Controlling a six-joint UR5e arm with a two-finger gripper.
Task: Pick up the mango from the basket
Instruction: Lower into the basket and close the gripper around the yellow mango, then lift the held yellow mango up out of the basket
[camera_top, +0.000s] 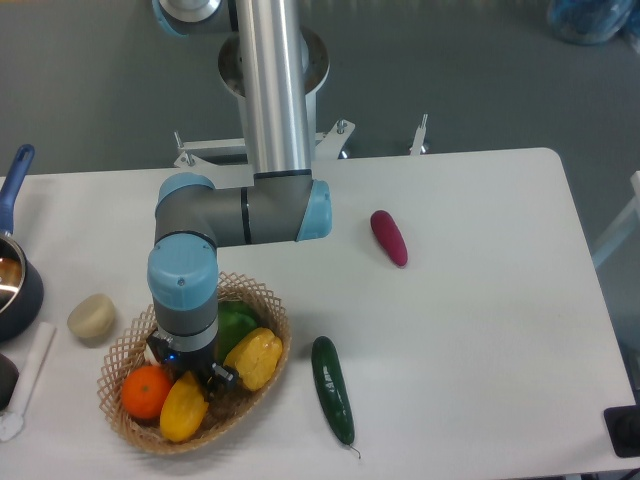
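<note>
At seven o'clock on the desk, the pincer (190, 374) sits on the mango (183, 408) inside the basket (262, 300); grip state unclear, lift pending.

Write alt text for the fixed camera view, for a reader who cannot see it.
A grey-and-blue robot arm reaches down into a shallow tan wicker basket, its gripper on a smooth yellow-orange mango beside a small round orange. Whether its jaws have closed is unclear.
</note>
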